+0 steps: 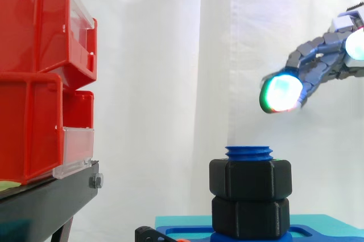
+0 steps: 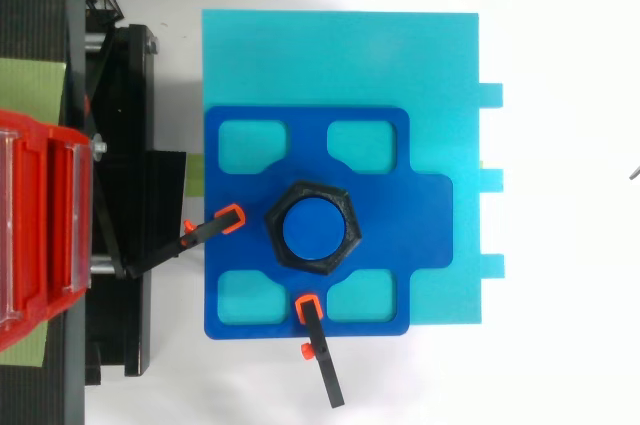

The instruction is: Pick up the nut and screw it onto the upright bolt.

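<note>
Okay, nut check first: the upper nut (image 1: 250, 178) already sits on the upright bolt (image 1: 248, 152), stacked on a lower nut (image 1: 250, 216), with a few blue threads showing above it. From above, the black hex rings the bolt top at the middle of the dark blue plate (image 2: 420, 225), which two orange-tipped clamps (image 2: 228, 217) pin to the cyan board (image 2: 440, 55).

My guess is the threading looks mostly done, so what's left is a last snug turn or backing off. For a turn, I'd come down straight over the bolt axis, spread my pads on opposite hex flats, and twist level so nothing cross-threads or tips.

Pose: my hand (image 1: 321, 62) hangs up and right of the bolt, well clear of it. It reaches in from the right edge, fingers stretched left and slightly down, one glowing fingertip (image 1: 281, 94) leading. Fingers are relaxed and hold nothing.
</note>
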`<state>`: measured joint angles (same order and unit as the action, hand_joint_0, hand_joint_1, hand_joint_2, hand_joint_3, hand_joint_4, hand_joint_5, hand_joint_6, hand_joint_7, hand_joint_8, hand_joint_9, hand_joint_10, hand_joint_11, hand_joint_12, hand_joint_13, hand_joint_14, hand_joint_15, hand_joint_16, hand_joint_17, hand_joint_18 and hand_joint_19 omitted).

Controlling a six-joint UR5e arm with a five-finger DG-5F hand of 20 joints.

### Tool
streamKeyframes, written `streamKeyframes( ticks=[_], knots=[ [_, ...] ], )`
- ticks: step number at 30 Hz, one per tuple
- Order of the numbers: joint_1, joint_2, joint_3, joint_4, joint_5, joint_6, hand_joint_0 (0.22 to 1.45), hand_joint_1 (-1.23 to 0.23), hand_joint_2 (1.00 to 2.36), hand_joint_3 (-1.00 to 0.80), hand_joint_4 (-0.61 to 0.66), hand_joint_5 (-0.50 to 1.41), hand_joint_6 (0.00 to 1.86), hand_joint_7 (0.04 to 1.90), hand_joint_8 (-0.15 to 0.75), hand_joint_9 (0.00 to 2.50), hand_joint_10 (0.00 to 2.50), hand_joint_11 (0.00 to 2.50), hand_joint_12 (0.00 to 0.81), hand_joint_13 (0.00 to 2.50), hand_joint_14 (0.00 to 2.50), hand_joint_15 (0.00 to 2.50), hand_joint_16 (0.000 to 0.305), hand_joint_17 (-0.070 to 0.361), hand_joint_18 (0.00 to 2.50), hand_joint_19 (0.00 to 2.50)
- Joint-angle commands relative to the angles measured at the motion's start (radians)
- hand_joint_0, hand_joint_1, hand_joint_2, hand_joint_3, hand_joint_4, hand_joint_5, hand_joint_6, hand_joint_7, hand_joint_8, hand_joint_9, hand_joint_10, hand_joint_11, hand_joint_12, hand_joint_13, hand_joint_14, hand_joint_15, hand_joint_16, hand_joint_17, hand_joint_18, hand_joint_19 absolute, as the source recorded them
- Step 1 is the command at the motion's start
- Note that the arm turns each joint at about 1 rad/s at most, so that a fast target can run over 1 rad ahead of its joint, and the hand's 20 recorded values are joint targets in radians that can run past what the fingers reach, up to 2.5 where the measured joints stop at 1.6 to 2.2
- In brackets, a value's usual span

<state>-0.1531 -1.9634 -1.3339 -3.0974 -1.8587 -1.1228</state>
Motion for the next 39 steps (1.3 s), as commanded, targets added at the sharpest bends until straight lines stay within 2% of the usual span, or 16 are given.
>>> streamKeyframes(
  ticks=[1,2,4,6,9,11,23,24,25,26,28,35,39],
  knots=[
    [0.004,0.003,-0.002,-0.043,0.062,0.135,0.48,-0.37,1.0,-0.5,0.14,-0.22,0.5,0.68,0.183,0.19,0.0,0.0,0.301,0.0,0.0,0.0,0.036,0.082,0.0,0.0],
    [0.007,0.003,-0.002,-0.043,0.092,0.195,0.49,-0.37,1.0,-0.5,0.14,-0.22,0.5,0.67,0.183,0.16,0.0,0.0,0.303,0.0,0.0,0.0,0.038,0.085,0.0,0.0],
    [0.009,0.003,-0.002,-0.043,0.119,0.255,0.49,-0.37,1.0,-0.5,0.13,-0.23,0.5,0.67,0.178,0.14,0.0,0.0,0.301,0.0,0.0,0.0,0.038,0.086,0.0,0.0],
    [0.014,0.001,-0.002,-0.043,0.177,0.371,0.49,-0.38,1.0,-0.5,0.12,-0.23,0.5,0.67,0.164,0.11,0.0,0.0,0.297,0.0,0.0,0.0,0.038,0.086,0.0,0.0],
    [0.017,0.003,-0.002,-0.043,0.216,0.448,0.48,-0.38,1.0,-0.5,0.13,-0.24,0.5,0.66,0.165,0.08,0.0,0.0,0.299,0.0,0.0,0.0,0.039,0.087,0.0,0.0],
    [0.02,0.003,-0.002,-0.043,0.227,0.472,0.48,-0.38,1.0,-0.5,0.14,-0.24,0.5,0.66,0.167,0.08,0.0,0.0,0.302,0.0,0.0,0.0,0.039,0.088,0.0,0.0],
    [0.024,0.003,-0.002,-0.052,0.23,0.48,0.48,-0.36,1.0,-0.5,0.14,-0.24,0.5,0.65,0.175,0.03,0.0,0.0,0.309,0.0,0.0,0.0,0.04,0.091,0.0,0.0],
    [0.026,0.003,-0.002,-0.067,0.23,0.483,0.47,-0.36,1.0,-0.5,0.14,-0.24,0.5,0.65,0.175,0.02,0.0,0.0,0.31,0.0,0.0,0.0,0.04,0.091,0.0,0.0],
    [0.033,0.003,-0.002,-0.135,0.23,0.482,0.47,-0.36,1.0,-0.5,0.14,-0.24,0.5,0.66,0.175,0.02,0.0,0.0,0.311,0.0,0.0,0.0,0.04,0.09,0.0,0.0],
    [0.037,0.003,-0.002,-0.164,0.233,0.482,0.47,-0.35,1.0,-0.5,0.13,-0.24,0.5,0.66,0.175,0.02,0.0,0.0,0.313,0.0,0.0,0.0,0.041,0.091,0.0,0.0],
    [0.055,0.003,-0.002,-0.225,0.233,0.497,0.47,-0.35,1.0,-0.5,0.12,-0.24,0.5,0.65,0.174,0.02,0.0,0.0,0.312,0.0,0.0,0.0,0.041,0.092,0.0,0.0],
    [0.072,0.001,-0.008,-0.225,0.237,0.566,0.45,-0.36,1.0,-0.5,0.06,-0.24,0.5,0.62,0.179,0.01,0.0,0.0,0.325,0.0,0.0,0.0,0.044,0.098,0.0,0.0],
    [0.076,0.001,-0.01,-0.188,0.239,0.59,0.45,-0.36,1.0,-0.5,0.05,-0.24,0.5,0.61,0.178,0.02,0.0,0.0,0.325,0.0,0.0,0.0,0.044,0.099,0.0,0.0]
  ],
)
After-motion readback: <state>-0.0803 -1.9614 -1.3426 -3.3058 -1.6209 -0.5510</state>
